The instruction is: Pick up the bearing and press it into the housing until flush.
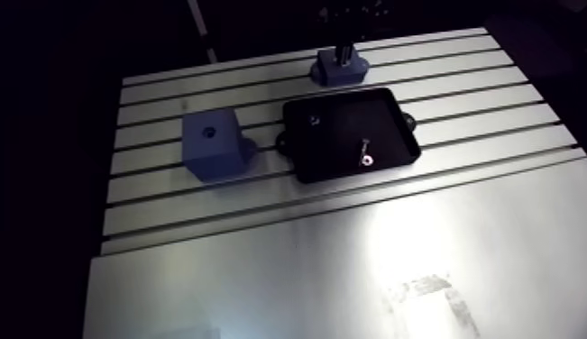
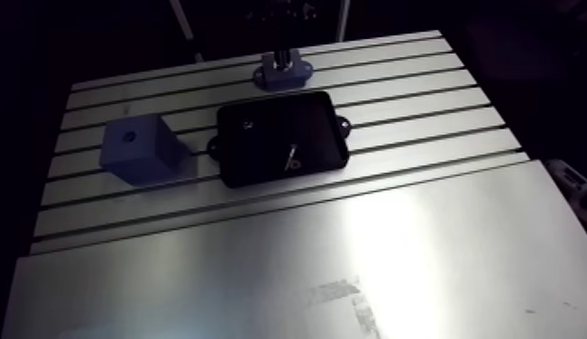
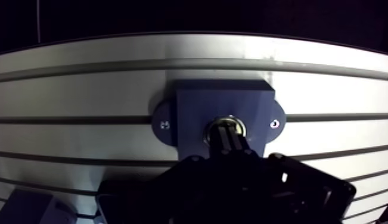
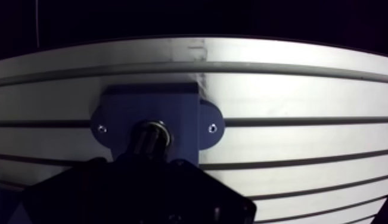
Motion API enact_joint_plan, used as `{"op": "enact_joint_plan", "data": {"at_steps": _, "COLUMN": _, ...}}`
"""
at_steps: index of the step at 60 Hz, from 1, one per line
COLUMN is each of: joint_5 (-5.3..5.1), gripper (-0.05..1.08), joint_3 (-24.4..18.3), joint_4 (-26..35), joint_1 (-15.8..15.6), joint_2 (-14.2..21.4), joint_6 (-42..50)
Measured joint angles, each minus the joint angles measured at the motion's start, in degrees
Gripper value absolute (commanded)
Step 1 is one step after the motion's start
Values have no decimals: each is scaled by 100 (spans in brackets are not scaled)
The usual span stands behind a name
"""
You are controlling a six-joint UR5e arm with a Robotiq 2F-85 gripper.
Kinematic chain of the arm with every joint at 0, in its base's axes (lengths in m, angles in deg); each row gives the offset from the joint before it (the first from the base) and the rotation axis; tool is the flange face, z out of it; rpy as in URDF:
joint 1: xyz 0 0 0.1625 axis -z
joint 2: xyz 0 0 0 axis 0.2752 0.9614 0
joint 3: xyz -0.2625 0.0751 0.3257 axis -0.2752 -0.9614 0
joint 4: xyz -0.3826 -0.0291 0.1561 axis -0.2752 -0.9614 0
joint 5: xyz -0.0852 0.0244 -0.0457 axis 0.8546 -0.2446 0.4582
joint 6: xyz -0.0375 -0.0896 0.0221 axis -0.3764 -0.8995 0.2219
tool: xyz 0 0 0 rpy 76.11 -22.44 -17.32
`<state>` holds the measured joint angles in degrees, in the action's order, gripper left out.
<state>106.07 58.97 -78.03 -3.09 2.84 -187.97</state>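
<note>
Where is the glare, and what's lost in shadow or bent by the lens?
Arm view: glare washes the near part of the table; the gripper over the housing is nearly black. Wrist view: the straight slots bow; the gripper is a dark silhouette, the housing evenly lit.

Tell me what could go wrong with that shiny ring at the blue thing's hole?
1. The bearing sits at the bore of the housing with the gripper right on it, hiding most of it. If it is tilted, pushing could jam it instead of seating it flush.
2. The housing stands close to the far edge of the table; an off-centre push might twist or strain it.
</note>
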Motion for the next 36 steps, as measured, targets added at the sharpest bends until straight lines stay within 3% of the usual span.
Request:
{"op": "enact_joint_plan", "data": {"at_steps": 31, "joint_5": -21, "gripper": 107, "joint_3": -3, "joint_4": 3, "joint_1": -1, "joint_2": 116, "joint_6": -1}}
{"op": "enact_joint_plan", "data": {"at_steps": 35, "joint_5": -23, "gripper": 99, "joint_3": -13, "joint_4": 12, "joint_1": -1, "joint_2": 177, "joint_6": -1}}
{"op": "enact_joint_plan", "data": {"at_steps": 36, "joint_5": -22, "gripper": 81, "joint_3": -13, "joint_4": 15, "joint_1": 0, "joint_2": 194, "joint_6": -1}}
